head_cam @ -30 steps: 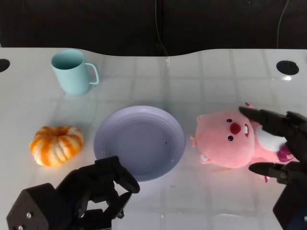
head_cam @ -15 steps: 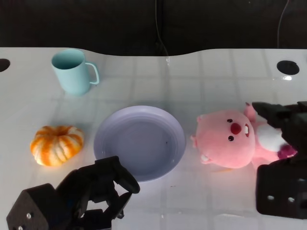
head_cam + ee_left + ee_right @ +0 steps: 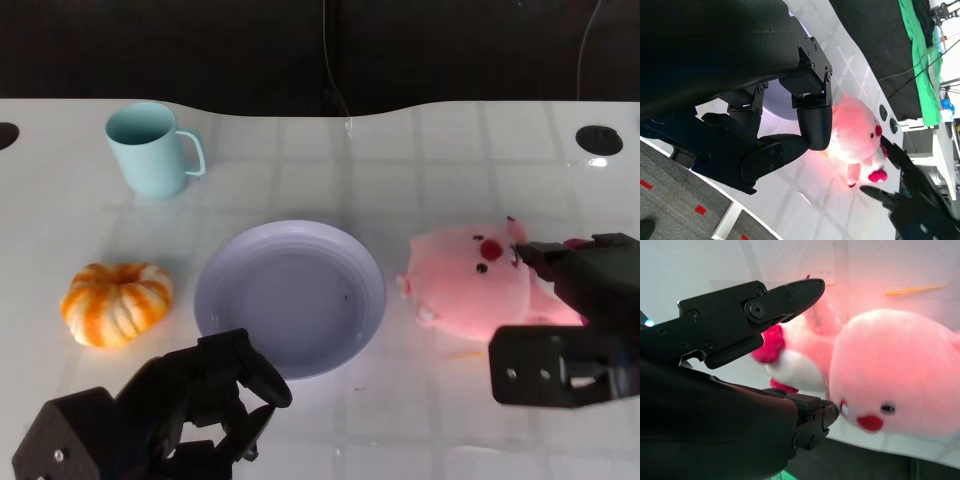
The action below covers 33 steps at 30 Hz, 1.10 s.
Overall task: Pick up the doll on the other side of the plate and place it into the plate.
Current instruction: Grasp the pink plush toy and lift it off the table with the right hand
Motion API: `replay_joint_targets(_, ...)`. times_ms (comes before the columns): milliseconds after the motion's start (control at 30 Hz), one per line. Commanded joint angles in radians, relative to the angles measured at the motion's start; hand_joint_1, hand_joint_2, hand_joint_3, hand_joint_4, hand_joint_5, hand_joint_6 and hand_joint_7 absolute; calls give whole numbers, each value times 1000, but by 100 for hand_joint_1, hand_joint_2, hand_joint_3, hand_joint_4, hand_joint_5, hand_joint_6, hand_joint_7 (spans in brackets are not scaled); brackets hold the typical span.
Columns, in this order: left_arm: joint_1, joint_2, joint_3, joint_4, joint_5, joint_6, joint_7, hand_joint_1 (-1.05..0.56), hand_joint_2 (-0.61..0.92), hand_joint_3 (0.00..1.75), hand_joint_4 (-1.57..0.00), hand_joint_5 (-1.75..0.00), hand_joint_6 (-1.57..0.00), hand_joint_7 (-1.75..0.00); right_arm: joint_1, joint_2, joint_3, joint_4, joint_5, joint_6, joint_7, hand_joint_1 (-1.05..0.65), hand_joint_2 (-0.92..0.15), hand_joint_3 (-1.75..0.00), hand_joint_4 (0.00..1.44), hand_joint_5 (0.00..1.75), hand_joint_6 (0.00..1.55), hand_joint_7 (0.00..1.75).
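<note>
The pink doll point(image 3: 468, 290) lies on the white worktop point(image 3: 420, 160), just to the right of the plate point(image 3: 290, 297). It is not in the plate. Its face with the red nose points up and away from the robot.

The right hand point(image 3: 570, 320) is at the doll. Its black fingers point(image 3: 790, 295) are spread apart, one on each side of the doll's body. The wrist view shows them very near the soft pink fur, but I cannot tell if they squeeze it. The doll is on the worktop, not lifted.

The left hand point(image 3: 190, 405) is low at the near edge, in front of the plate. Its fingers are curled in and it holds nothing.

The plate is pale purple and round, with nothing in it. A small orange pumpkin point(image 3: 116, 303) sits to the left of the plate. A light blue cup point(image 3: 150, 148) stands farther back on the left, well apart from the plate.
</note>
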Motion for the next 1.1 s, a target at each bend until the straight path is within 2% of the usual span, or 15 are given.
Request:
replay_joint_targets(33, 4, 11, 8, -7, 3, -7, 2, -26, 71, 87, -64, -175, -64, -139, -53, 19, 30, 127, 10, -11, -33, -77, -91, -1, 4, 31, 17, 1)
replay_joint_targets(233, 6, 14, 6, -13, 12, -7, 5, -26, 71, 87, -64, -175, -65, -139, -158, 81, 65, 355, 51, -20, -90, -78, -92, -4, 6, 28, 19, 2)
replay_joint_targets(367, 9, 13, 5, -25, 9, 5, 5, -26, 70, 88, -64, -175, -64, -140, -206, 109, 90, 499, 72, -74, -183, -75, -92, -6, 17, 21, 26, 2)
replay_joint_targets(467, 11, 11, 2, -32, 9, 7, 7, -26, 70, 88, -64, -175, -64, -140, -234, 134, 102, 611, 88, -137, -317, -65, -92, -6, 41, 15, 48, 5)
replay_joint_targets(567, 11, 5, 1, -34, 7, 9, 11, -26, 70, 88, -64, -175, -64, -140, -260, 158, 97, 729, 118, -227, -487, -48, -91, -1, 74, 12, 83, 7)
replay_joint_targets(600, 11, 4, 0, -35, 8, 12, 12, -26, 70, 88, -64, -175, -64, -140, -269, 163, 97, 764, 128, -261, -535, -38, -90, 0, 93, 22, 97, 9)
replay_joint_targets(700, 11, 3, -4, -40, 11, 20, 14, -26, 70, 87, -64, -175, -64, -139, -295, 170, 112, 850, 139, -337, -639, -28, -88, 0, 92, 108, 120, 5)
replay_joint_targets(733, 12, 1, -5, -43, 12, 25, 16, -26, 70, 87, -63, -175, -64, -139, -303, 171, 118, 875, 140, -354, -662, -25, -90, -2, 85, 147, 118, 38)
replay_joint_targets(767, 16, 1, -8, -51, 14, 30, 18, -26, 70, 87, -63, -175, -64, -140, -309, 172, 124, 894, 142, -369, -678, -24, -91, -4, 83, 160, 101, 84)
replay_joint_targets(800, 19, 0, -10, -58, 16, 34, 20, -27, 70, 86, -63, -175, -64, -140, -314, 172, 128, 908, 145, -378, -688, -22, -92, -9, 82, 169, 90, 122)
replay_joint_targets(900, 32, -6, -14, -83, 26, 48, 28, -28, 70, 86, -62, -175, -64, -141, -323, 164, 142, 915, 150, -389, -700, -21, -92, -15, 81, 174, 79, 156)
replay_joint_targets(967, 35, -7, -15, -88, 26, 53, 30, -27, 70, 87, -62, -175, -65, -142, -326, 160, 146, 904, 156, -382, -701, -21, -91, -17, 78, 174, 77, 151)
replay_joint_targets(1000, 35, -5, -16, -87, 26, 51, 28, -26, 70, 87, -62, -175, -64, -142, -327, 159, 144, 897, 160, -382, -715, -22, -92, -16, 80, 163, 83, 122)
replay_joint_targets(1033, 35, -2, -18, -87, 28, 49, 26, -26, 70, 88, -62, -175, -64, -142, -327, 158, 142, 892, 163, -383, -728, -23, -91, -15, 82, 159, 89, 109)
replay_joint_targets(1100, 34, 0, -19, -88, 30, 46, 23, -26, 70, 89, -63, -175, -63, -142, -327, 160, 133, 880, 166, -372, -777, -23, -90, -15, 82, 167, 90, 110)
